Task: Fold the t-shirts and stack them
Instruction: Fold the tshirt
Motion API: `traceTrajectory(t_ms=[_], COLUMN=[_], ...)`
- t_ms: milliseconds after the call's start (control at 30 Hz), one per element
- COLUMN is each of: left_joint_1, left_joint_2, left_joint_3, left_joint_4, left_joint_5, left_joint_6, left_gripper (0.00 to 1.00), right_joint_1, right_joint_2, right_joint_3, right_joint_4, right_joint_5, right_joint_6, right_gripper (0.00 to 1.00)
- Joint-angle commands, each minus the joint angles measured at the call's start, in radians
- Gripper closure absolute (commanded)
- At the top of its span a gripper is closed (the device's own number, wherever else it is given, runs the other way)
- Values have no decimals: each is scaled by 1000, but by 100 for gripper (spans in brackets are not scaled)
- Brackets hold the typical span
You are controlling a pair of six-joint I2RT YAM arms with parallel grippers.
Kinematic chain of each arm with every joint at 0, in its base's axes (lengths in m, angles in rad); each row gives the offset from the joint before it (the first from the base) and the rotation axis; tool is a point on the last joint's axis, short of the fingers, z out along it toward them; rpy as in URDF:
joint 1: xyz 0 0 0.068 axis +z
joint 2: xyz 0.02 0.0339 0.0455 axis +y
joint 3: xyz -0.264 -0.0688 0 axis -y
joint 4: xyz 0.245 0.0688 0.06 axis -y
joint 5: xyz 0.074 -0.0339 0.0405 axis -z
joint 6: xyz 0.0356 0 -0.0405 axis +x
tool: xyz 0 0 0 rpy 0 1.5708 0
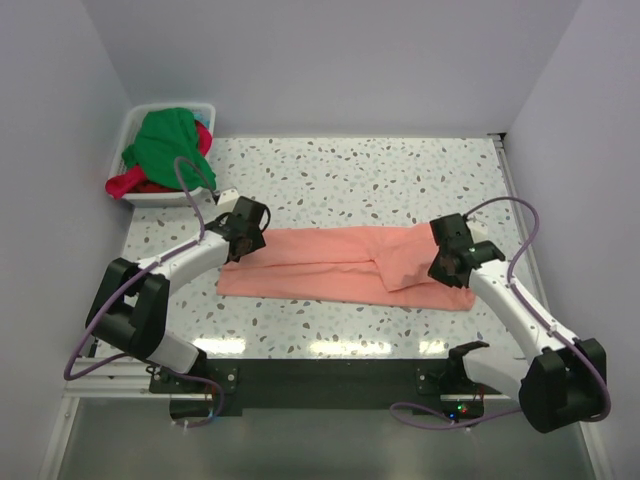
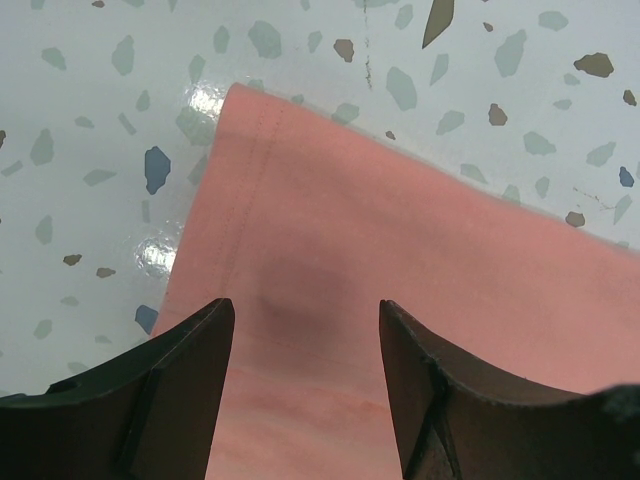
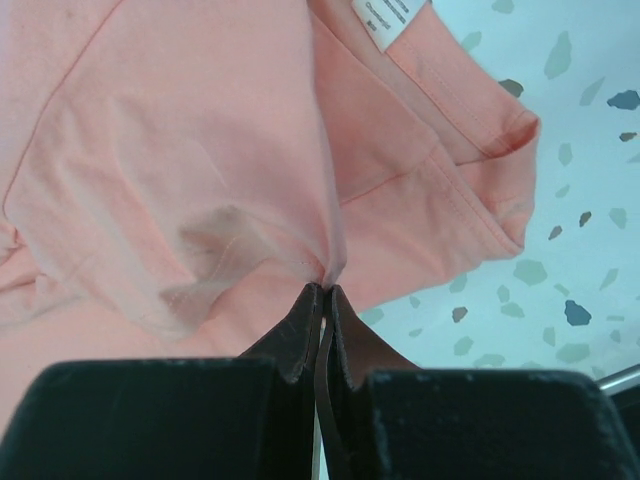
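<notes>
The salmon-pink t-shirt (image 1: pixel 340 264) lies folded lengthwise across the middle of the table. My left gripper (image 1: pixel 243 238) is open just above its left end, jaws wide apart over the hem corner (image 2: pixel 300 230), holding nothing. My right gripper (image 1: pixel 447 262) is shut on a pinch of the pink shirt (image 3: pixel 200 180) near its collar end, with the cloth bunched at the fingertips (image 3: pixel 322 290); the neck label (image 3: pixel 385 20) shows beyond. The green t-shirt (image 1: pixel 170 140) and the red-magenta t-shirt (image 1: pixel 130 184) sit crumpled in the tub.
The white plastic tub (image 1: pixel 128 125) stands at the table's back left corner. Speckled tabletop (image 1: pixel 380 170) lies behind the shirt. White walls close in left, right and back.
</notes>
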Motion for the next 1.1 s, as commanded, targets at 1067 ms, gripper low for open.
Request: traceTrajectory(t_ms=[1067], left_joint_1=[-33], left_joint_2=[-6], left_joint_3=[7], left_joint_4=[27], left_joint_5=[-21], left_joint_6=[3], left_gripper=[36], right_joint_1=[145], right_joint_2=[1], right_joint_3=[-59], right_joint_4=[151], right_joint_5=[-146], right_joint_6=[-49], right_gripper=[88])
